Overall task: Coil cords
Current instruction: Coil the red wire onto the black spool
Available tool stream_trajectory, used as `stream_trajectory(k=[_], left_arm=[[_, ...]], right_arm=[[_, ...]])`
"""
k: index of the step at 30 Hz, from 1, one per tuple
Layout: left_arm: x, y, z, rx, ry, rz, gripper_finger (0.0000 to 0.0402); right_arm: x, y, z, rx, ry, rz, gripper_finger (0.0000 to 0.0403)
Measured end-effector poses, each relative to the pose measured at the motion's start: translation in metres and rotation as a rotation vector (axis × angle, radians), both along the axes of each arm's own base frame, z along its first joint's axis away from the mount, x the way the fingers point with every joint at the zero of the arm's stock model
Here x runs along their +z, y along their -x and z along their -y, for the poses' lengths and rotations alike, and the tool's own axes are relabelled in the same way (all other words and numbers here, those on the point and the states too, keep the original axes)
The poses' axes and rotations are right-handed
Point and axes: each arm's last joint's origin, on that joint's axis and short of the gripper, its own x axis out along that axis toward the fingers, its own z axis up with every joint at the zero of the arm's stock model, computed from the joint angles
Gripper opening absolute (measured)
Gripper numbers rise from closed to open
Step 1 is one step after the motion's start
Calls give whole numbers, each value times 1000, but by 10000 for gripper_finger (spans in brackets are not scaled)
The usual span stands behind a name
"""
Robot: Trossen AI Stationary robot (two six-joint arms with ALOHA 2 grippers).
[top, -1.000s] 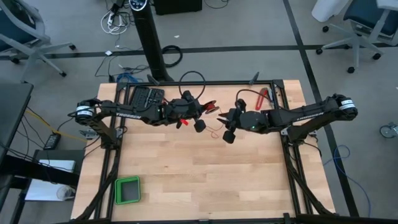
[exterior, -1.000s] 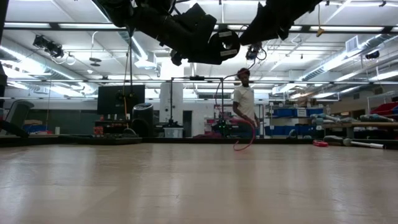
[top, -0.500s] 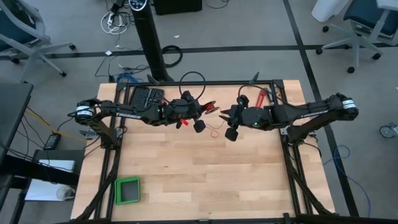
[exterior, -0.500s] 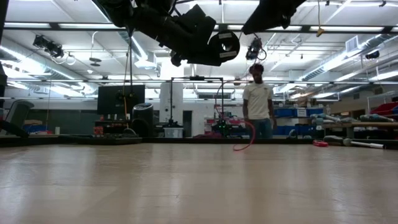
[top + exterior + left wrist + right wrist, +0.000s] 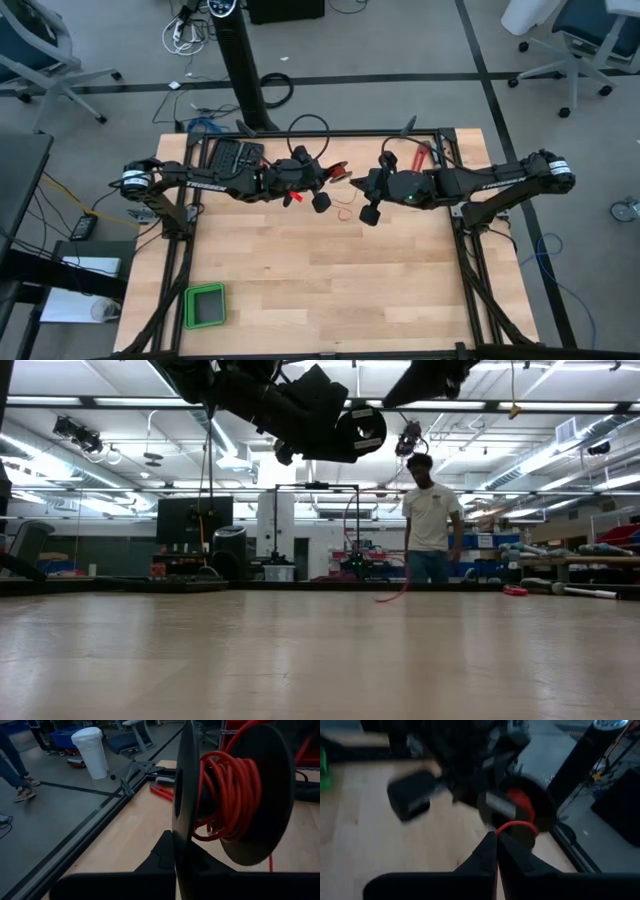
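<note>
Between the earlier high view and this one, the right tool (image 5: pixel 358 186) has risen a little and clenched its fingers; the left arm has stayed put. Seen from above, the left tool (image 5: pixel 322 178) holds the black spool (image 5: pixel 338 173) at the far middle of the tabletop (image 5: pixel 320 280), and a thin red cord (image 5: pixel 347 210) trails loosely on the wood between the two tools. Red-handled pliers (image 5: pixel 422 156) lie far right, a green tray (image 5: pixel 205 305) near left.

Across the tabletop, the low view shows both arms overhead, a red loop of cord (image 5: pixel 392 592) dipping to the surface, and a person (image 5: pixel 432 520) standing in the room behind.

From the left wrist, red cord (image 5: pixel 227 790) is wound on the spool (image 5: pixel 260 795), gripped edge-on.

At the right wrist, the fingertips (image 5: pixel 496 845) pinch the strand (image 5: pixel 516 825) just short of the spool (image 5: pixel 530 812).

My judgement: the cord is light, limp and springy, likely to slip; best pinched near the spool and kept taut.
</note>
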Motion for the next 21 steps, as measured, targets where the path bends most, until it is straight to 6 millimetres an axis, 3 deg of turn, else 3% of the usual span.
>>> stream_trajectory(k=[13,21], left_arm=[[4,-3,10,-52,-19,42,0],[6,-3,10,-6,7,71,0]], right_arm=[[10,-9,18,105,-27,99,1],[-5,-27,17,137,12,62,1]])
